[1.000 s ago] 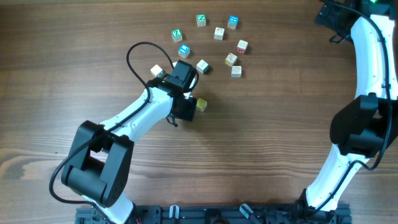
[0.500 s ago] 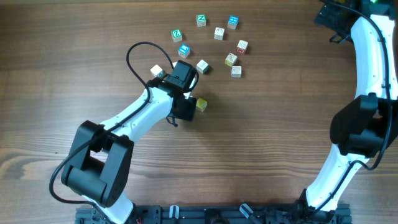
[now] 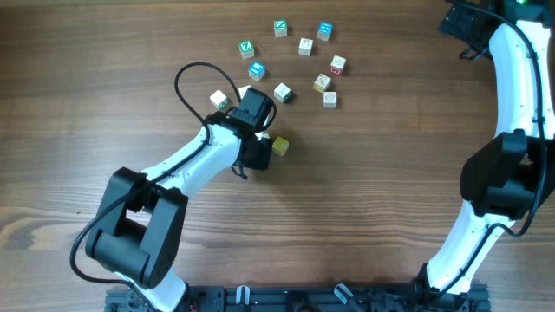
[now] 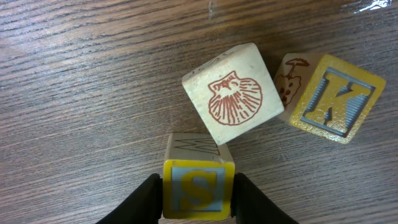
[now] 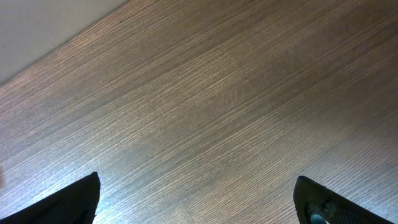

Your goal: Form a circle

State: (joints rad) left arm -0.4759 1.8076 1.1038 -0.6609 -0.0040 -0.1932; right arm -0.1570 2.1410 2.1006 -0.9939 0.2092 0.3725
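My left gripper is shut on a yellow block with a blue S face, one finger against each side, low on the table. Just beyond it lie a cream block with a red shell print and a yellow K block, touching each other. In the overhead view the left gripper hides most of this; one yellow block shows at its right edge. Several small blocks form a loose circle above it, among them a green one and a blue one. My right gripper is open over bare wood.
A white block and a cream one lie close to the left wrist. The left arm's black cable loops over the table to the upper left. The right arm stands along the right edge.
The left jaws have closed in onto the S block. The left wrist shifted very slightly. The right arm and the other blocks have not moved.
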